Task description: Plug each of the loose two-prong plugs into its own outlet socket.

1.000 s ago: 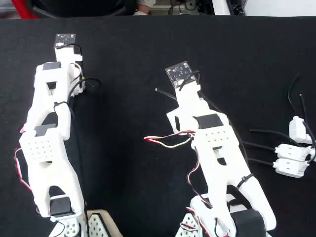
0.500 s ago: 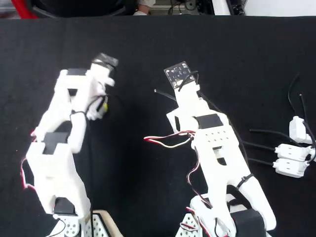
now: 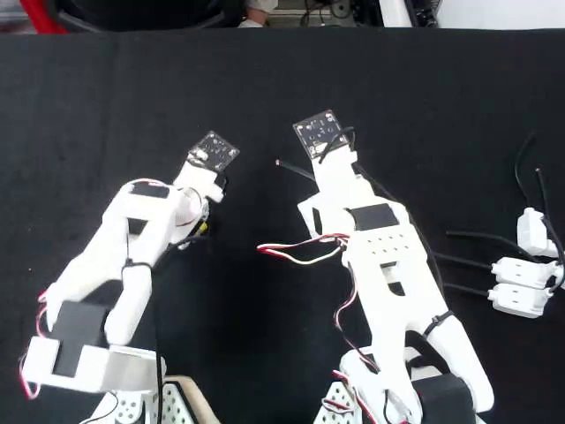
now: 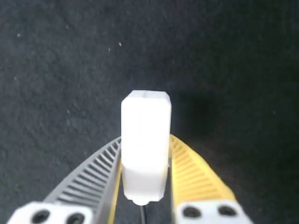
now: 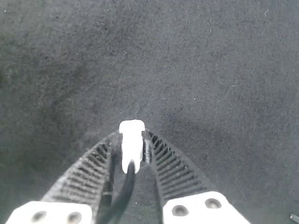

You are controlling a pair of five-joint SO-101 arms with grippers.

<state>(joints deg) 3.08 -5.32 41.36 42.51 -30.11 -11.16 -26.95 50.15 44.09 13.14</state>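
Note:
My left gripper (image 4: 145,144) is shut on a white rectangular socket block (image 4: 145,116), which stands up between the grey finger and the yellow finger (image 4: 194,172) over the black mat. My right gripper (image 5: 131,136) is shut on a small white two-prong plug (image 5: 131,145), and its black cord (image 5: 122,191) runs back between the fingers. In the high view the left arm (image 3: 141,230) leans in toward the table's middle. The right arm (image 3: 380,256) stands beside it, and a thin black cord (image 3: 296,168) trails out from under its wrist.
At the right edge lies a cluster of white plugs and sockets (image 3: 521,287) with black cords (image 3: 468,237), and another white piece (image 3: 532,231) behind it. A black mat (image 3: 265,79) covers the table. Loose red and white servo wires (image 3: 296,252) hang off the right arm.
The left arm has swung from the far left of the table toward the middle, close to the right arm's wrist. The right arm has stayed still.

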